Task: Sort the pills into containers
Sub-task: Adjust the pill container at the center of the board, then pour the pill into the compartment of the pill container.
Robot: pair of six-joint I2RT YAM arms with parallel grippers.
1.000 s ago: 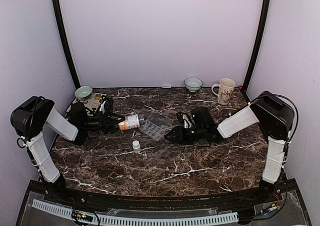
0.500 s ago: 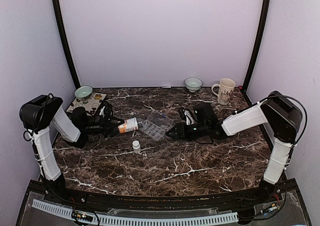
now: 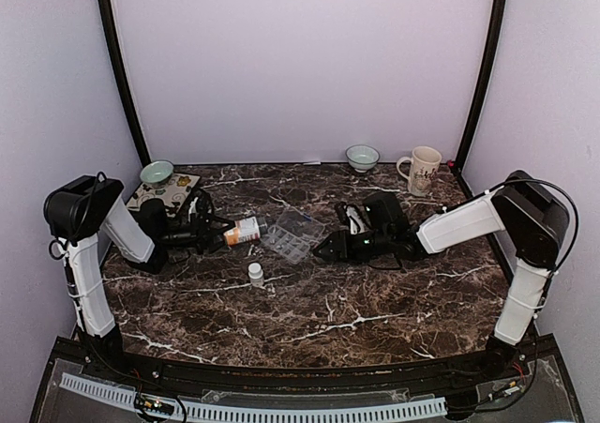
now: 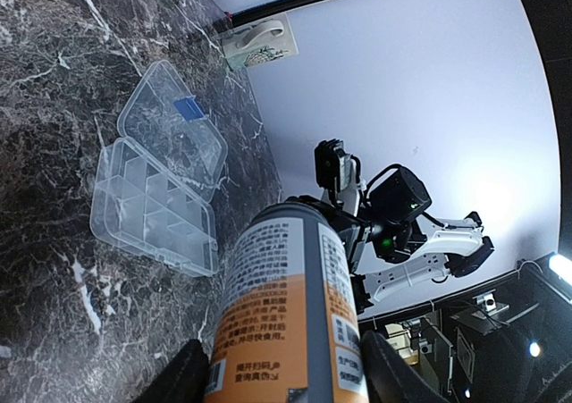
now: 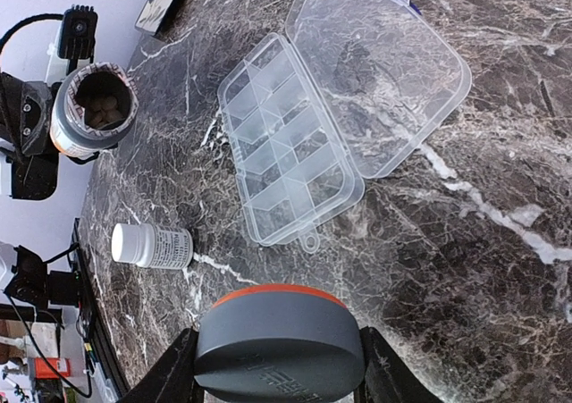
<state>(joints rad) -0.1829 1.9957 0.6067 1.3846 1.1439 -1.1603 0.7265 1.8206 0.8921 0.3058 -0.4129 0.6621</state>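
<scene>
The clear organiser box (image 3: 292,234) lies open on the marble table, its compartments (image 5: 290,153) beside the flat hinged lid (image 5: 384,72); I see no pills in them. My left gripper (image 3: 220,234) is shut on the amber bottle (image 3: 246,231), held on its side, open mouth (image 5: 94,108) toward the box, pills inside. The left wrist view shows its label (image 4: 286,314) between my fingers, the box (image 4: 156,202) beyond. My right gripper (image 3: 323,248) is shut on the grey cap (image 5: 279,340), just right of the box.
A tiny white bottle (image 3: 255,273) stands in front of the box and also shows in the right wrist view (image 5: 152,245). A patterned tile (image 3: 164,193) and a bowl (image 3: 157,172) sit back left. Another bowl (image 3: 362,157) and a mug (image 3: 422,170) sit back right.
Both arms have shifted posture, their elbows swinging to the right. The amber bottle dipped slightly and came back level. The right gripper with the cap stays just right of the box.
</scene>
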